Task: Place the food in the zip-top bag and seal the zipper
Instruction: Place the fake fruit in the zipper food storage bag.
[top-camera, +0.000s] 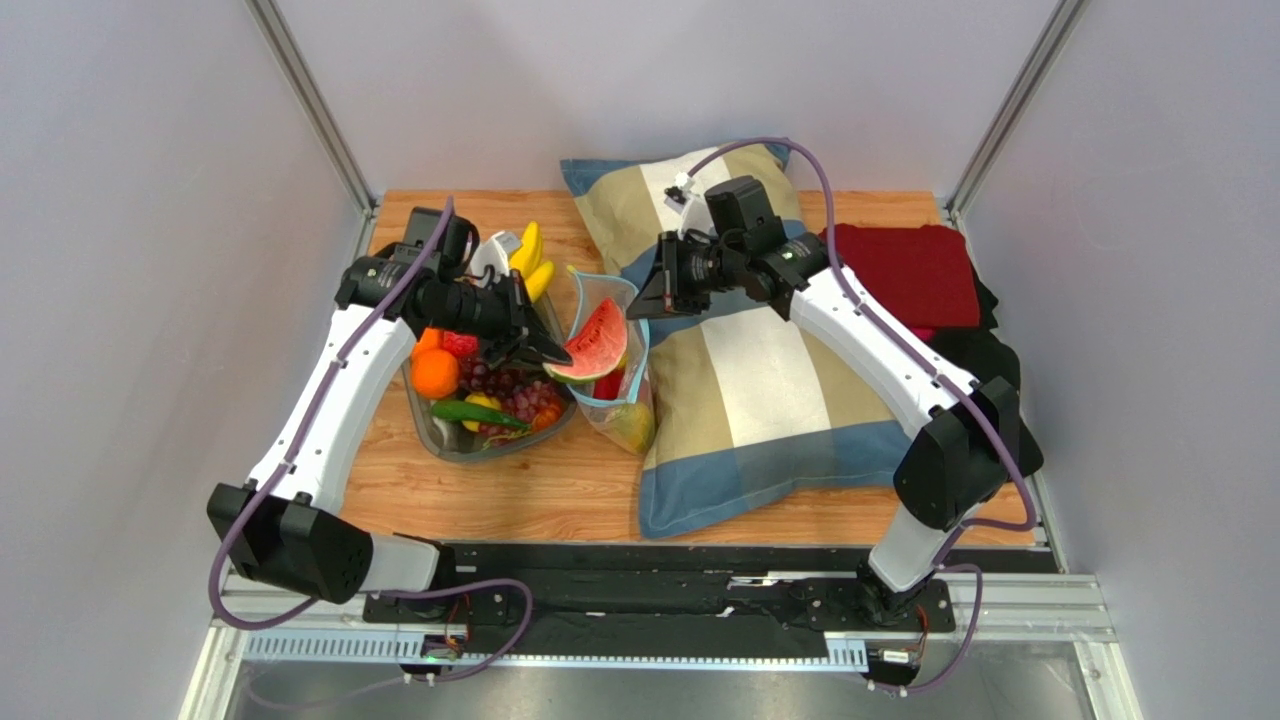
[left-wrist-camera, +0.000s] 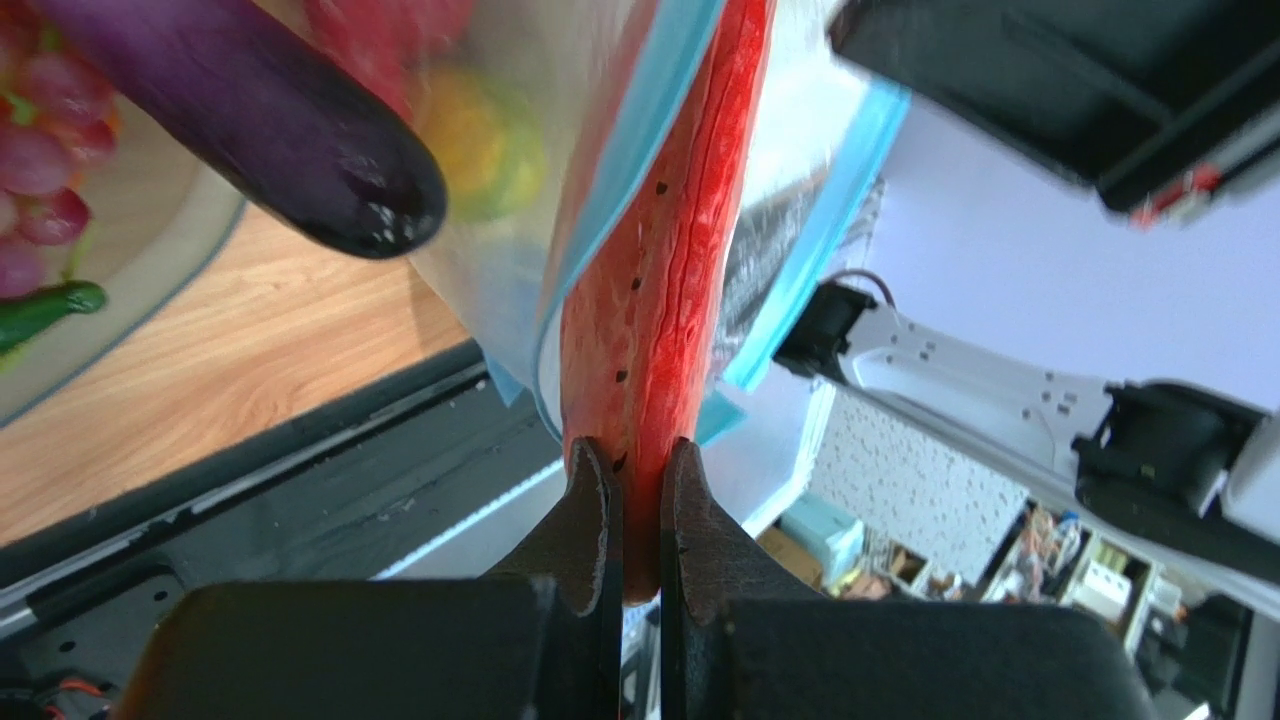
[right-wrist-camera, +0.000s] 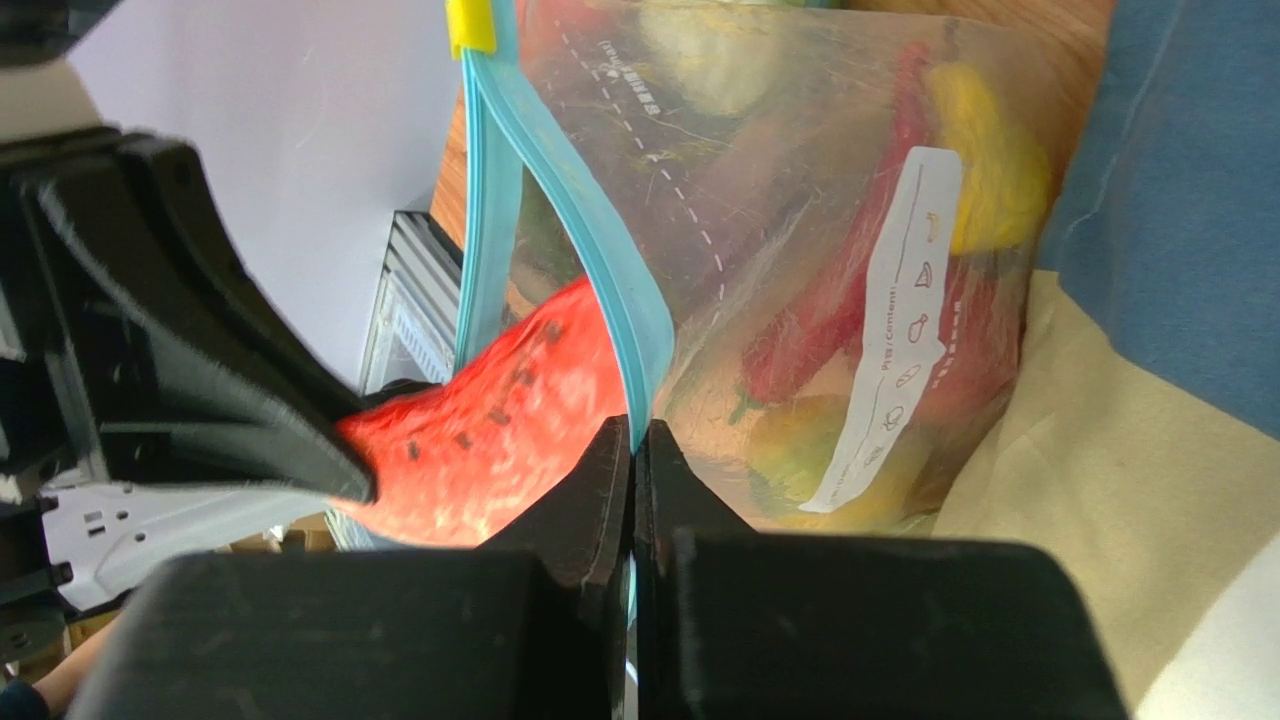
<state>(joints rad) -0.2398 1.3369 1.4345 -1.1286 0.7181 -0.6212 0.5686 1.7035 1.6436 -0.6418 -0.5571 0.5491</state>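
Your L gripper (left-wrist-camera: 639, 458) is clamped on the watermelon slice (left-wrist-camera: 661, 255), which sits in the zip-top bag (right-wrist-camera: 781, 180) mouth. Your R gripper (right-wrist-camera: 631, 443) pinches the zipper (right-wrist-camera: 594, 270) strip. Bag's btwn dish (top-camera: 431, 438) & pillow (top-camera: 751, 398), w/ more food (right-wrist-camera: 819, 323) inside.

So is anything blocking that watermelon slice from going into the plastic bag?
Nothing visible does. The left gripper holds the watermelon slice at the zip-top bag's mouth, partly between its blue zipper strips; the right gripper pinches one strip, holding the mouth open. The food already inside sits deeper.
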